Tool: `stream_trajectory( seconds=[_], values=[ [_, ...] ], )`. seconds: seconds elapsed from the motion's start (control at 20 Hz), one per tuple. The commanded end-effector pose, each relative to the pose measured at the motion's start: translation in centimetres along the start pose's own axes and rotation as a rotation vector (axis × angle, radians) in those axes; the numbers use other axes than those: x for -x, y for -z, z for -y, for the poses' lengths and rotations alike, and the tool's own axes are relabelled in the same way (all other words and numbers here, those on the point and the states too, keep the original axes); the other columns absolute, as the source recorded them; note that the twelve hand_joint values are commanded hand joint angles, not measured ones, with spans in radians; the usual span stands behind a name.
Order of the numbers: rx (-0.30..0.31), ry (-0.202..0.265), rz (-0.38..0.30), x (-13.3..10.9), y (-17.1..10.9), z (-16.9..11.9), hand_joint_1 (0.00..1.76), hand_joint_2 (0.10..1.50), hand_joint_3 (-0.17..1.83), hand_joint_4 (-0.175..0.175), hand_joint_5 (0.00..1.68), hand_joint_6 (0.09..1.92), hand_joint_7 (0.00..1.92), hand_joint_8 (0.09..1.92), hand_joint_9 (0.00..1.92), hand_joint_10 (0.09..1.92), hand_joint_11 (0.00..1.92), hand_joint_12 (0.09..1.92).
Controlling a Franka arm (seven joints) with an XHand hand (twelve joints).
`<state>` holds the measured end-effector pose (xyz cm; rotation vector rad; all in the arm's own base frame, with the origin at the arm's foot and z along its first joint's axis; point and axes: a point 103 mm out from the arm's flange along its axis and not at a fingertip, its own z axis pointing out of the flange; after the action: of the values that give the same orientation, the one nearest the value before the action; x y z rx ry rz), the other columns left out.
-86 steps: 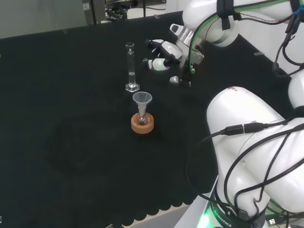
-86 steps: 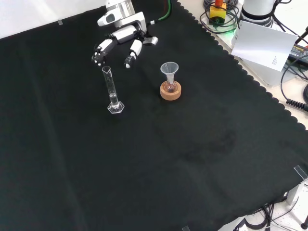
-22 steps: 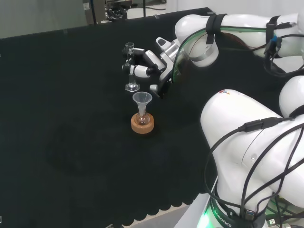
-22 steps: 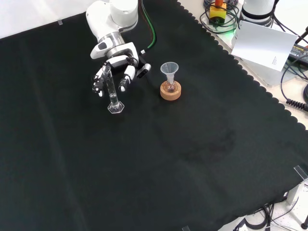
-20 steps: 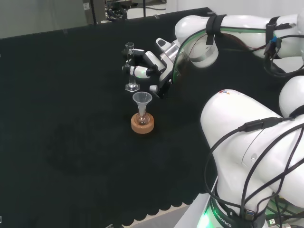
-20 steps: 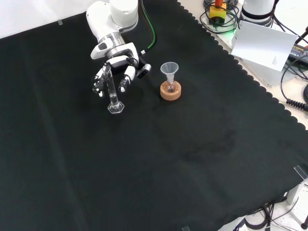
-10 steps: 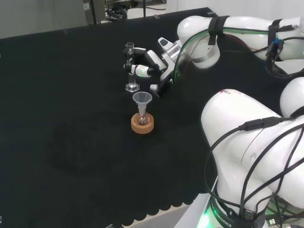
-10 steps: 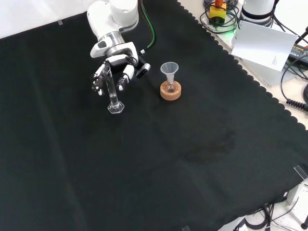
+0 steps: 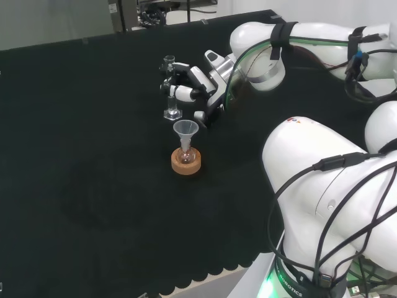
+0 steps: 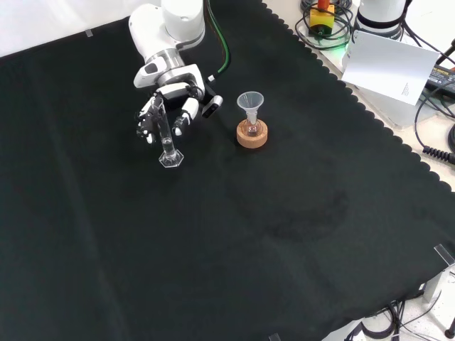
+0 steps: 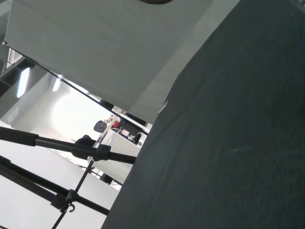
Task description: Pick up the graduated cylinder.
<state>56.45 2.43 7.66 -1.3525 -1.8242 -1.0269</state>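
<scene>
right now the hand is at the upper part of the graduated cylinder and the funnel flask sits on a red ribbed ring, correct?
Not quite. The stand under the funnel flask is a cork ring, not a red ribbed one; the front view shows it. The rest holds: the hand is at the upper part of the graduated cylinder.

Since my first pictures the hand (image 10: 170, 103) has left its spot near the cloth's (image 10: 298, 234) far edge in the front view and come to the graduated cylinder (image 10: 166, 135), fingers (image 9: 175, 90) now curled about its upper part. Over the last second I see barely a shift.
</scene>
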Motion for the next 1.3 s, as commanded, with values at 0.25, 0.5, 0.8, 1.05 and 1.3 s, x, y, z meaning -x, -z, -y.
stream_trajectory(
  seconds=[0.25,0.5,0.8,1.05,1.3],
  values=[
    [0.009,-0.01,0.01,0.0,-0.1,-0.2,1.09,1.16,-0.17,-0.043,0.65,0.59,0.61,0.6,0.93,0.37,0.81,1.06],
    [0.024,-0.02,0.029,0.0,0.4,-0.3,1.2,1.25,-0.17,-0.028,0.73,0.69,0.74,0.63,1.03,0.34,0.95,0.97],
    [0.0,-0.024,0.142,-0.8,1.2,-0.5,1.15,1.23,-0.08,-0.146,0.84,1.13,0.94,0.63,1.15,0.34,1.07,0.86],
    [-0.043,-0.001,0.22,-1.9,2.3,-0.7,1.24,1.16,-0.01,-0.175,0.9,1.14,0.92,1.1,1.25,0.29,1.14,0.82],
    [-0.073,0.025,0.261,-3.5,3.7,-0.3,1.25,1.15,0.0,-0.175,0.91,1.11,0.94,1.09,1.27,0.27,1.16,0.8]
  ],
)
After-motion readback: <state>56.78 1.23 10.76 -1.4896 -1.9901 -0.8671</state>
